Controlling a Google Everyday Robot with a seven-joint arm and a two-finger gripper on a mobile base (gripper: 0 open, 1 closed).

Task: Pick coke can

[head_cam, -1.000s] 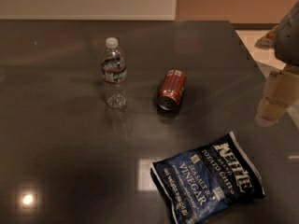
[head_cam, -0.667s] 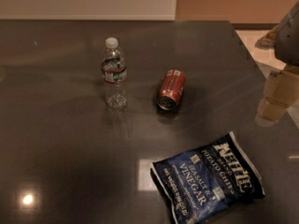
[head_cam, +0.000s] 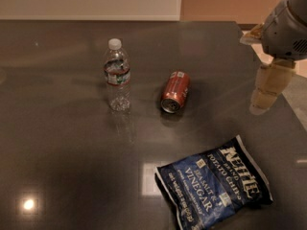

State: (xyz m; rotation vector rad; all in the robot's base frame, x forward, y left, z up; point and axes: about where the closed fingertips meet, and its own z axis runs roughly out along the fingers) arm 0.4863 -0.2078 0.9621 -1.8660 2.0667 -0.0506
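Note:
The coke can (head_cam: 175, 91) is a red-orange can with silver ends. It lies on its side near the middle of the dark table (head_cam: 62, 147), with one silver end facing me. My gripper (head_cam: 262, 105) hangs at the right edge of the view, above the table's right side. It is well to the right of the can and apart from it, with nothing held in it that I can see.
A clear plastic water bottle (head_cam: 117, 82) stands upright to the left of the can. A blue bag of Kettle vinegar chips (head_cam: 213, 185) lies flat at the front right. The table's right edge runs just beyond the gripper.
My gripper has shifted a little to the left, toward the table. The can, the bottle and the chip bag have not moved.

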